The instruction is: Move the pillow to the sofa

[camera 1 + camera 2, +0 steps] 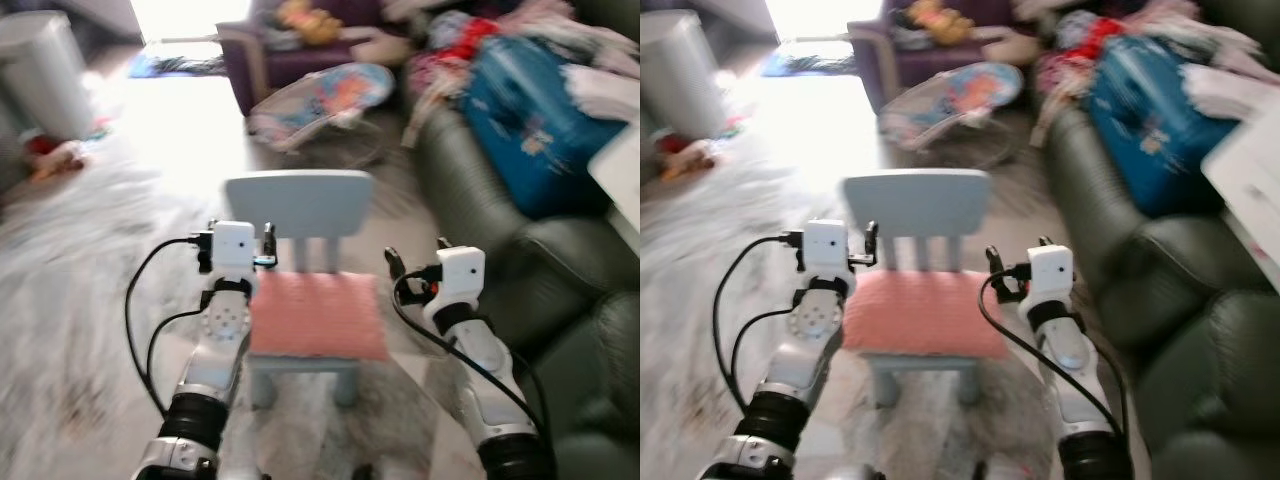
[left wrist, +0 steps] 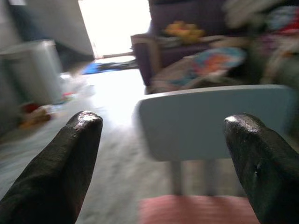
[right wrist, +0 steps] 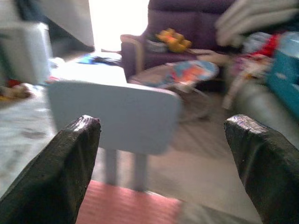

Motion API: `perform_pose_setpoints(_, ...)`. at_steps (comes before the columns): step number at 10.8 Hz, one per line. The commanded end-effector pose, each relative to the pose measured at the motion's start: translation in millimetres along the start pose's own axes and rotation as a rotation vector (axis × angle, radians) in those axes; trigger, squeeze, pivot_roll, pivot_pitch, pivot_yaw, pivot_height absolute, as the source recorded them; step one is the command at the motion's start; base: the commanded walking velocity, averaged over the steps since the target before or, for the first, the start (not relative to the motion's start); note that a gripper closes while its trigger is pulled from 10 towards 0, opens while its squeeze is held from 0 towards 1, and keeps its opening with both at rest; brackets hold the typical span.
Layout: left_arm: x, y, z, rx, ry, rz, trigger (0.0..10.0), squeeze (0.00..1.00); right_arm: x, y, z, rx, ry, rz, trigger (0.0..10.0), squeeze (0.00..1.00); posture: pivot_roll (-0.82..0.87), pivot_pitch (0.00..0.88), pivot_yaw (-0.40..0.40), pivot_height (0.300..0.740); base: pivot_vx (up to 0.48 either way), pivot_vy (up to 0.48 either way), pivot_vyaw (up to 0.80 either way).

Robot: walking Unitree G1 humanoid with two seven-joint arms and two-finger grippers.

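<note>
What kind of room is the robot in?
Probably a family living room: a dark green sofa piled with laundry, a baby bouncer on the floor, and a small child's chair.

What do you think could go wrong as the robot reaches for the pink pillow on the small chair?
1. The pillow lies on a light blue child's chair; a sideways squeeze by the left gripper and right gripper, both open, could shove or tip the chair.
2. The dark sofa is piled with a blue bag and clothes, so the pillow may slide off.
</note>
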State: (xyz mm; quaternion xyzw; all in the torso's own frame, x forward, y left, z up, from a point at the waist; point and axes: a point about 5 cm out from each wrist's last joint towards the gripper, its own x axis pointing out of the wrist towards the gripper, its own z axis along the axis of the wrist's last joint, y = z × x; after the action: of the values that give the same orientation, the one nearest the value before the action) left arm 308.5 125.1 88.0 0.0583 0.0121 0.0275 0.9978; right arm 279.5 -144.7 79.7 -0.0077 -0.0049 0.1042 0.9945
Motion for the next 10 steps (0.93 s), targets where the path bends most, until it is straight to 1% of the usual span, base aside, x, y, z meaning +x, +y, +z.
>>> perform_pose_setpoints(1, 0.0, 7.1, -2.7, 0.010, 0.013, 0.024, 10.0, 0.00, 2.5, 5.3, 3.7, 0.004, -0.019, 0.022, 10.0, 0.00, -0.04, 0.000, 0.016, 0.740, 0.000, 0.000, 0.76)
perform_pose_setpoints(2, 0.2, 8.1, -2.3, 0.021, 0.008, 0.020, 10.0, 0.00, 2.5, 5.5, 3.4, 0.004, -0.018, 0.025, 10.0, 0.00, -0.04, 0.000, 0.018, 0.740, 0.000, 0.000, 0.53)
perform_pose_setpoints(4, -0.6, 8.7, -3.1, 0.025, 0.009, 0.017, 10.0, 0.00, 2.2, 4.4, 3.3, 0.006, -0.020, 0.019, 10.0, 0.00, -0.04, 0.000, 0.019, 0.740, 0.345, 0.285, 0.51)
perform_pose_setpoints(7, -1.2, 6.3, -3.3, 0.022, 0.009, 0.004, 10.0, 0.00, 1.8, 3.8, 3.1, 0.019, -0.022, 0.001, 10.0, 0.00, -0.04, 0.000, 0.022, 0.740, 0.405, 0.254, 0.00)
perform_pose_setpoints(9, -1.0, 5.5, -4.0, 0.021, 0.018, 0.005, 10.0, 0.00, 1.8, 3.8, 2.9, 0.019, -0.020, -0.006, 10.0, 0.00, -0.04, 0.000, 0.022, 0.740, 0.345, 0.000, 0.00)
perform_pose_setpoints(10, -1.2, 5.0, -4.1, 0.020, 0.019, 0.000, 10.0, 0.00, 1.7, 3.4, 2.0, 0.020, -0.014, -0.016, 10.0, 0.00, -0.04, 0.000, 0.022, 0.740, 0.000, 0.000, 0.00)
